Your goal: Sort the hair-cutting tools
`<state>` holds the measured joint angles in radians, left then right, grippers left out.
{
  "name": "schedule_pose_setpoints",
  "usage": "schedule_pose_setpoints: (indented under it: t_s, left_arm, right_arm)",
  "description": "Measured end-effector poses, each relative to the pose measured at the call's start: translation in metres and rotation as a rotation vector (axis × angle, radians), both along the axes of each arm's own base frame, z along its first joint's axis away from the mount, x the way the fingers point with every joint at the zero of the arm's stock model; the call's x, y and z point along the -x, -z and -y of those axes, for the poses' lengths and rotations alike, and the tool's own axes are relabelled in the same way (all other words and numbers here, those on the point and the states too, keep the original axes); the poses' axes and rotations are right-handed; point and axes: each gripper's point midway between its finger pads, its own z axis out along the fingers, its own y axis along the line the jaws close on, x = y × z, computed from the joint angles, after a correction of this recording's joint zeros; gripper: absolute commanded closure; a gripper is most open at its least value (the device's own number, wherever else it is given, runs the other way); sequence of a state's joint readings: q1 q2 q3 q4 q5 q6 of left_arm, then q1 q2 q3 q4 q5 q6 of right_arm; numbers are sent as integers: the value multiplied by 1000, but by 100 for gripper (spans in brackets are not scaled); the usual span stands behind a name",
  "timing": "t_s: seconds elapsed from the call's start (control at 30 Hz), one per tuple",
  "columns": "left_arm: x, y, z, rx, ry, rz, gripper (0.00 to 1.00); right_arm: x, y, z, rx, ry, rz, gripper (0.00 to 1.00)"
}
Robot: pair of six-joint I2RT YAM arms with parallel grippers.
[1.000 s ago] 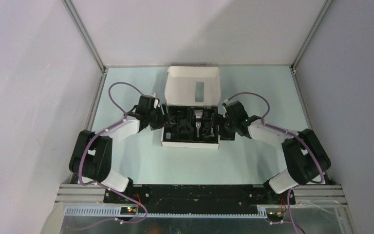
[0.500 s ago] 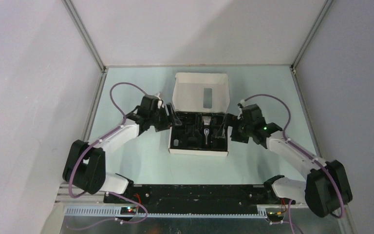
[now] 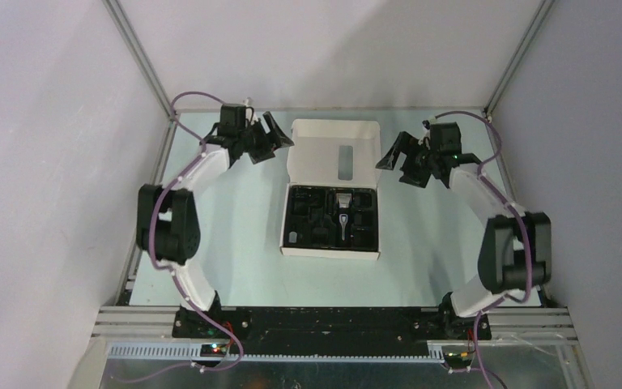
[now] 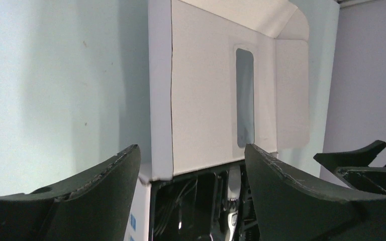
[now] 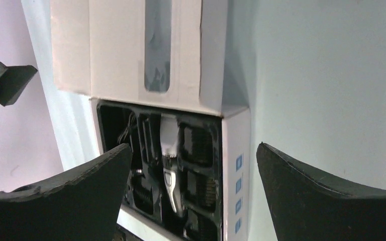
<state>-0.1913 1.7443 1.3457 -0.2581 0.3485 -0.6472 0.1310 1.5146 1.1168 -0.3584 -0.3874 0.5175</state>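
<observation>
Pale green table (image 3: 235, 243), grey walls (image 3: 48, 162) around. Open white box (image 3: 330, 251) mid-table, clipper (image 3: 345, 215) in its tray (image 3: 306, 212). Left gripper (image 3: 278, 139) and right gripper (image 3: 395, 164) flank the lid (image 3: 316, 158), both splayed, empty.

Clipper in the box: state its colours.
The clipper is silver with black; it shows best in the right wrist view.

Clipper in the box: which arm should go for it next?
Right, probably. The right gripper hangs open nearer the clipper, which lies right of middle in the box; the left gripper, also open, is farther off.
</observation>
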Motion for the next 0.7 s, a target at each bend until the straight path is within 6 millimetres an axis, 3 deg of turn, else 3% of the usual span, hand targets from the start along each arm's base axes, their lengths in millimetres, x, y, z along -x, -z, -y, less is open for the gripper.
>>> schedule_pose_setpoints:
  t_s: [0.27, 0.5, 0.7]
  left_arm:
    - [-55, 34, 17, 60, 65, -76, 15]
    - [-67, 60, 24, 91, 83, -134, 24]
    - [-81, 55, 14, -14, 46, -101, 39]
  right_arm:
    - [-63, 31, -13, -49, -30, -79, 1]
    - [-95, 40, -19, -53, -33, -94, 14]
    - [-113, 31, -13, 75, 7, -64, 24]
